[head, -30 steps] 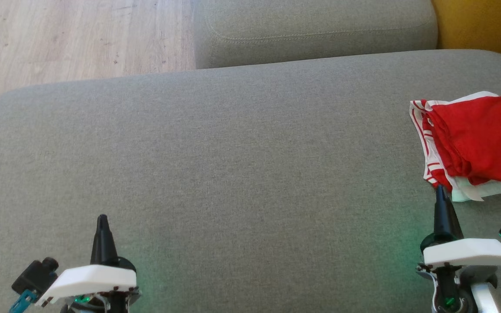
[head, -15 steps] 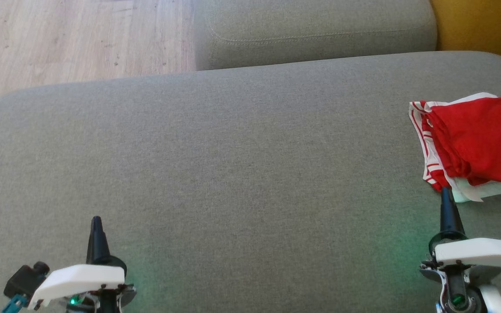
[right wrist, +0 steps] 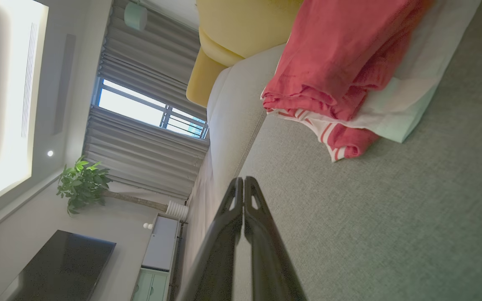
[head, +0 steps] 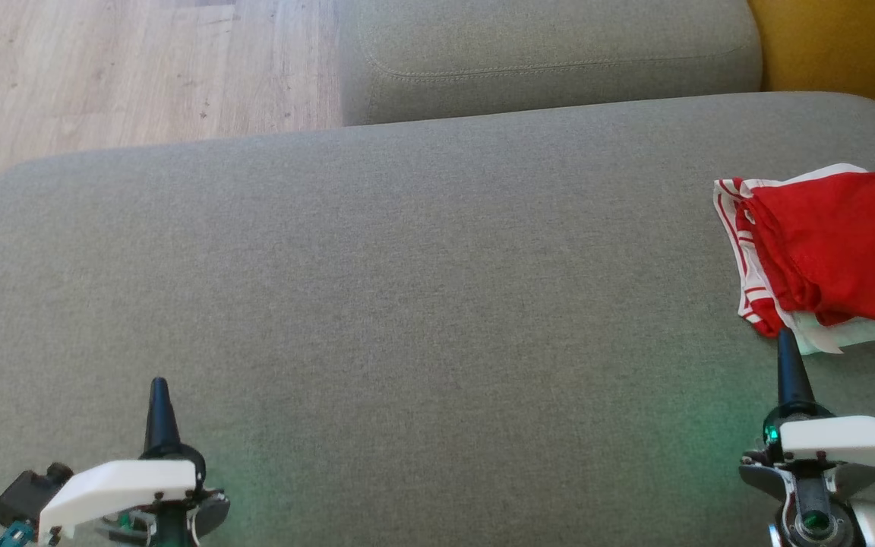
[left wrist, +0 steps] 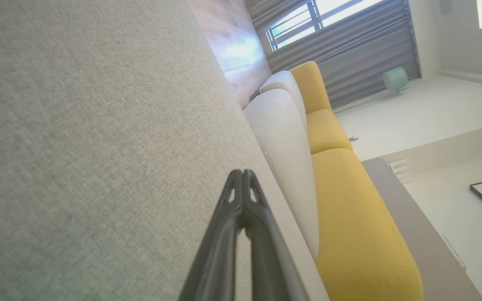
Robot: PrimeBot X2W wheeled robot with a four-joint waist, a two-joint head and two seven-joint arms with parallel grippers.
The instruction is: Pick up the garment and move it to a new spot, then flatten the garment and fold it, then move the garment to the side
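The garment (head: 832, 251) is red with white stripes and a white layer under it. It lies folded at the right edge of the grey sofa cushion (head: 407, 289), and the right wrist view shows the garment (right wrist: 341, 79) as a stacked bundle. My right gripper (head: 785, 338) is shut and empty, its tip just below the garment's lower left corner, apart from the cloth. In its own view the right gripper (right wrist: 244, 180) has its fingers pressed together over bare cushion. My left gripper (head: 158, 384) is shut and empty at the lower left, over bare cushion (left wrist: 98, 146).
A second grey cushion (head: 544, 53) lies beyond the far edge, with wooden floor (head: 118, 68) at the upper left. A yellow sofa part (head: 840, 45) sits at the upper right. The yellow sofa (left wrist: 349, 200) runs along the grey cushion in the left wrist view.
Both grippers have barely moved, staying shut. The garment has not moved on the cushion; the picture has shifted down very slightly.
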